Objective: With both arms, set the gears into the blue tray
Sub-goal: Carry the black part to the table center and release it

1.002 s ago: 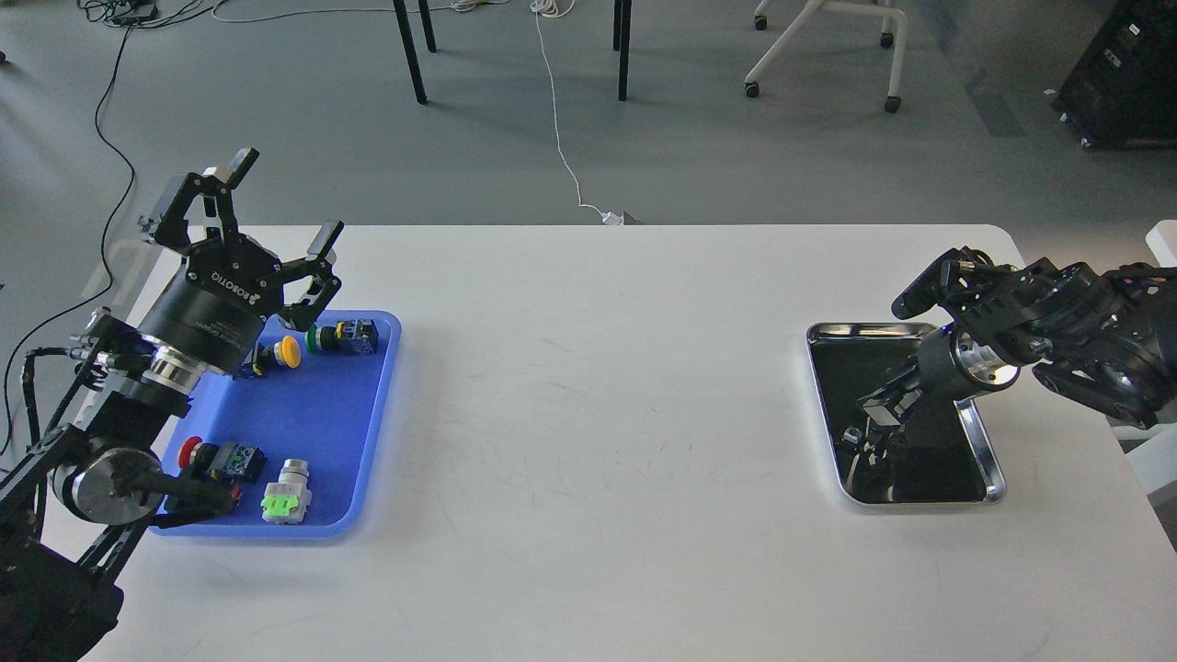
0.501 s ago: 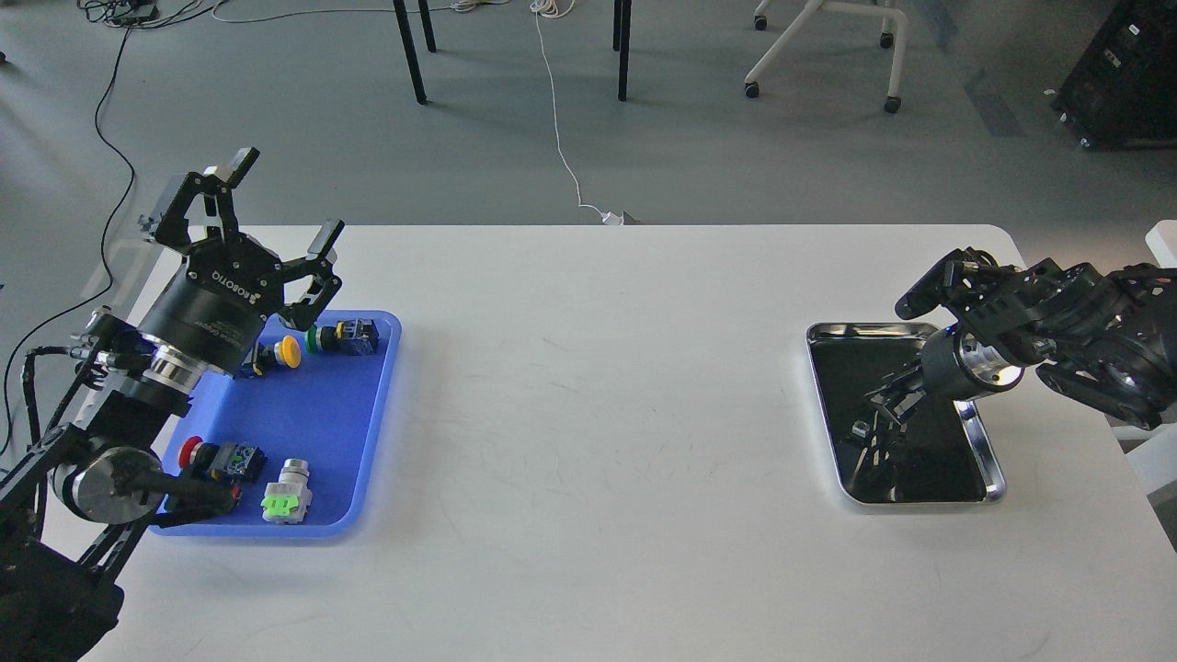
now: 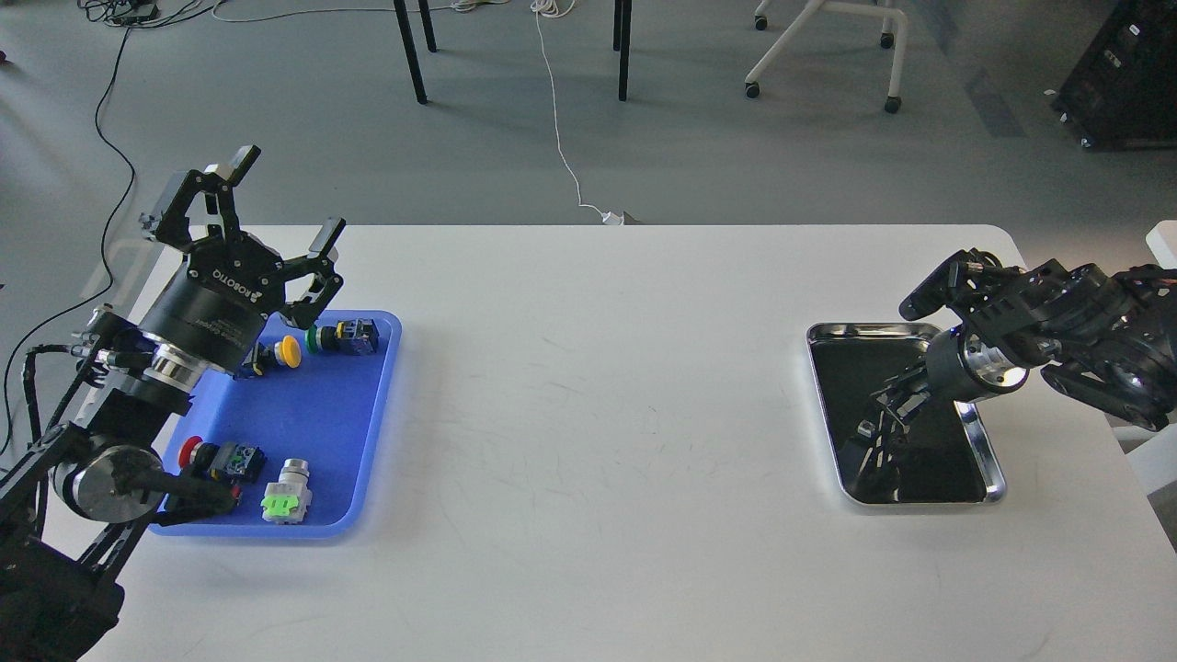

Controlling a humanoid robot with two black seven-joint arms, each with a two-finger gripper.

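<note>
Head view: on a white desk (image 3: 598, 414), the left gripper (image 3: 280, 198) hovers with jaws spread wide above the blue tray's (image 3: 322, 432) far end, among push-button switches (image 3: 345, 336). The right gripper (image 3: 887, 405) reaches into the steel tray (image 3: 988, 460); its dark jaws and any gears are indistinguishable.

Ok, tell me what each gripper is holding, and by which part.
Left gripper: open above the blue tray, holding nothing. Right gripper: down in the steel tray, dark against its dark inside, so any hold cannot be told.
</note>
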